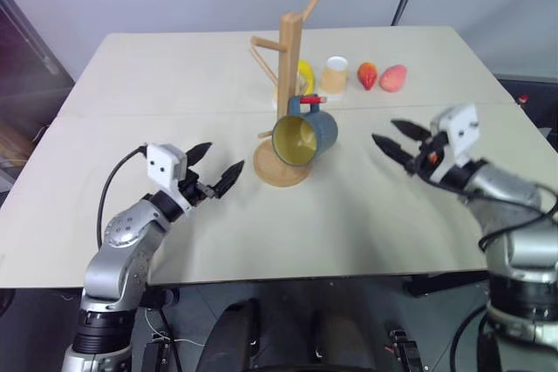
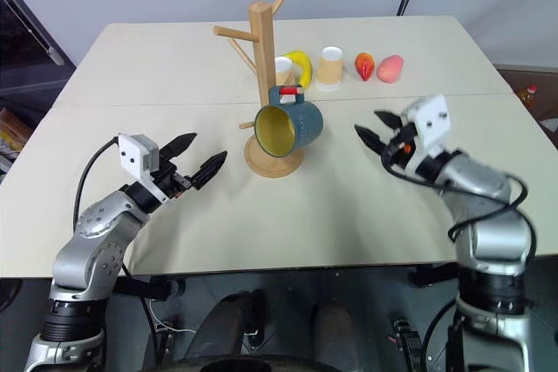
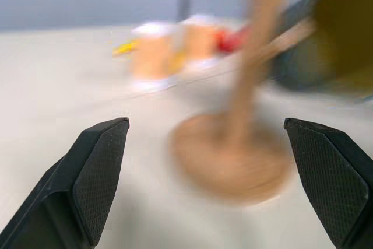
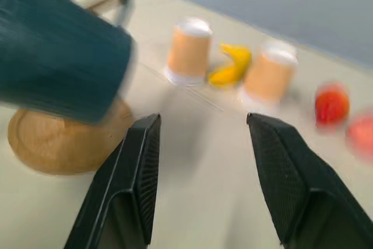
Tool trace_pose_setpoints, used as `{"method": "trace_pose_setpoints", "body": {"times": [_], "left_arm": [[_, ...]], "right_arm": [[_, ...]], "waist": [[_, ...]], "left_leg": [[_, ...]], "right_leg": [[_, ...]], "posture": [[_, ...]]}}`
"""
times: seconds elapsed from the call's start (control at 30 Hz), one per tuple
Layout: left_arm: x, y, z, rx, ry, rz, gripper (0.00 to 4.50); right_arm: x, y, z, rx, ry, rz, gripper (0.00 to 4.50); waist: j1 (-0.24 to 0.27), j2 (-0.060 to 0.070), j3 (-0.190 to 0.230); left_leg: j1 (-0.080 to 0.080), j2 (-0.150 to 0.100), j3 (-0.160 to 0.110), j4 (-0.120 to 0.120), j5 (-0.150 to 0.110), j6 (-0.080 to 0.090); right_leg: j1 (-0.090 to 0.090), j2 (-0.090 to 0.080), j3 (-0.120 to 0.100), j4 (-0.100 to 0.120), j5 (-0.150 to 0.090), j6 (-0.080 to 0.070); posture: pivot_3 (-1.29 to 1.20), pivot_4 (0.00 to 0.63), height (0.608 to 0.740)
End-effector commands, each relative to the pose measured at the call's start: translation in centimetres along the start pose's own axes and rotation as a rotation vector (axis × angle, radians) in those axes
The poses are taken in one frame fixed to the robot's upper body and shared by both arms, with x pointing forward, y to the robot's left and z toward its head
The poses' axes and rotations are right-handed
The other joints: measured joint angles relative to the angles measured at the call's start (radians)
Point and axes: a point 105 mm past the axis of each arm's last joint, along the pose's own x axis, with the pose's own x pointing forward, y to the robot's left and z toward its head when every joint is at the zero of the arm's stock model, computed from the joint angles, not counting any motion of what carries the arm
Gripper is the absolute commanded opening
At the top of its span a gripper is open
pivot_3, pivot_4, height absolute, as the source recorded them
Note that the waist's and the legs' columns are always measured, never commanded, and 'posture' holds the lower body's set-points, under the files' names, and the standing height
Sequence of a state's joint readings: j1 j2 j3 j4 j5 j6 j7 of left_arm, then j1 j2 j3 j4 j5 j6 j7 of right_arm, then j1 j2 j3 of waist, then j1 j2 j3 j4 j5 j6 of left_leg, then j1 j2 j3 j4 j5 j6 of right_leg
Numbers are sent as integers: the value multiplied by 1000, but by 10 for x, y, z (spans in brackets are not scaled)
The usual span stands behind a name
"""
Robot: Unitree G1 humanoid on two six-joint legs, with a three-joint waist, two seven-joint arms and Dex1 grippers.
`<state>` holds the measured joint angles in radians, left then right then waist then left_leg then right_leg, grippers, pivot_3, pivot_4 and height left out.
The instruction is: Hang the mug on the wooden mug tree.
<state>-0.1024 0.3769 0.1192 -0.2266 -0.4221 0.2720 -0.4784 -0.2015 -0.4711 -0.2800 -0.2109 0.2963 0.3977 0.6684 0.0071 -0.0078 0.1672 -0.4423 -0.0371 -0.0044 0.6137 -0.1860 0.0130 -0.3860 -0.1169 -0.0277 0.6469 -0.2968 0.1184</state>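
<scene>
Table (image 1: 174,241): pale, matte top, carrying everything listed below.

Wooden mug tree (image 1: 290,50): light wood post on a round disc base, slanting pegs branching off; stands at table centre. Judged stiff but light enough to tip if a mug is pulled sideways.

Left gripper (image 1: 218,176): at 9 o'clock from the tree base, apart from it, two black fingers spread wide, holding nothing.

Right gripper (image 1: 399,142): at 3 o'clock from the mug, apart from it, fingers parted, empty.

Mug (image 1: 305,134): dark blue, yellow inside, mouth turned toward the camera. It hangs by its loop handle from a lower peg, clear of the table, just above the base. Judged hard, glazed, smooth, fairly heavy and breakable; best taken across the rim and wall, keeping the handle loop free. The task looks complete.

Paper cup (image 1: 334,75): tan, white rim, at 1 o'clock from the post.

Banana (image 1: 305,75): yellow, just behind the post.

Two small fruits (image 1: 381,77): one red, one pink, at 3 o'clock from the cup.
</scene>
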Motion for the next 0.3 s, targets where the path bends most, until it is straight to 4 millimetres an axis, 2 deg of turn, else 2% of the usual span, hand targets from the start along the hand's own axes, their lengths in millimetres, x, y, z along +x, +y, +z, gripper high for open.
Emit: {"method": "trace_pose_setpoints", "body": {"times": [0.03, 0.13, 0.3], "left_arm": [[-10, 23, -6, 19, -10, 140, 4500], [-17, 28, -15, 10, 9, 187, 4500], [-24, 33, -24, -15, 32, 228, 4500]], "right_arm": [[-7, -2, -21, -29, -18, -82, 2408], [-8, 3, -36, 21, -35, -102, 2408], [-6, 5, -39, 41, -67, -109, 2408]], "waist": [[3, 0, 0], [2, 0, 1], [4, 0, 0]], "left_leg": [[-1, 0, 1, 0, 0, 0], [-1, -1, 1, 1, 0, 0], [-1, -1, 1, 1, 0, 0]], "right_leg": [[-1, 0, 0, 0, 0, 0], [-1, 0, 0, 0, 0, 0], [-1, -1, 0, 0, 0, 0]], "posture": [[0, 150, 740], [0, 150, 740], [0, 150, 740]]}}
